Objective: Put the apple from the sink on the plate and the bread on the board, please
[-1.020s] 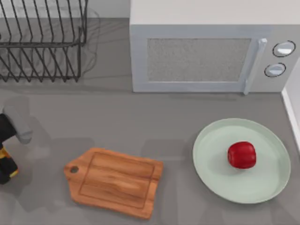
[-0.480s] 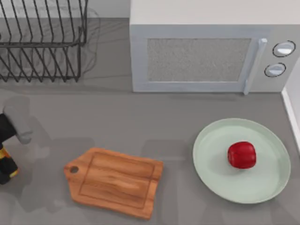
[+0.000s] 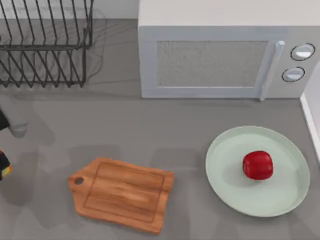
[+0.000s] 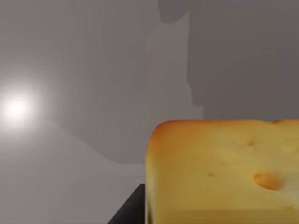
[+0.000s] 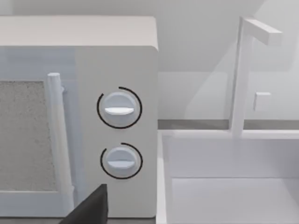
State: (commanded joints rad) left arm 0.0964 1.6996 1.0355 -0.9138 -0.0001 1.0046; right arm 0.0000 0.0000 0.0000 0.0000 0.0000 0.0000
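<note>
Resting near the plate's (image 3: 235,200) centre, the apple (image 3: 258,165) is settled while the board (image 3: 122,193) lies bare. Our left wrist view shows the bread (image 4: 224,172) close up; we cannot tell either claw's opening.

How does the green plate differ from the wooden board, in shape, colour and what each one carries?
The plate is round and pale mint green with a raised rim; the board is brown wood, roughly rectangular, with a short handle with a hole. The plate holds the red apple; the board carries nothing. The plate lies at the table's right, the board toward its left. Both lie flat on the grey table.
</note>
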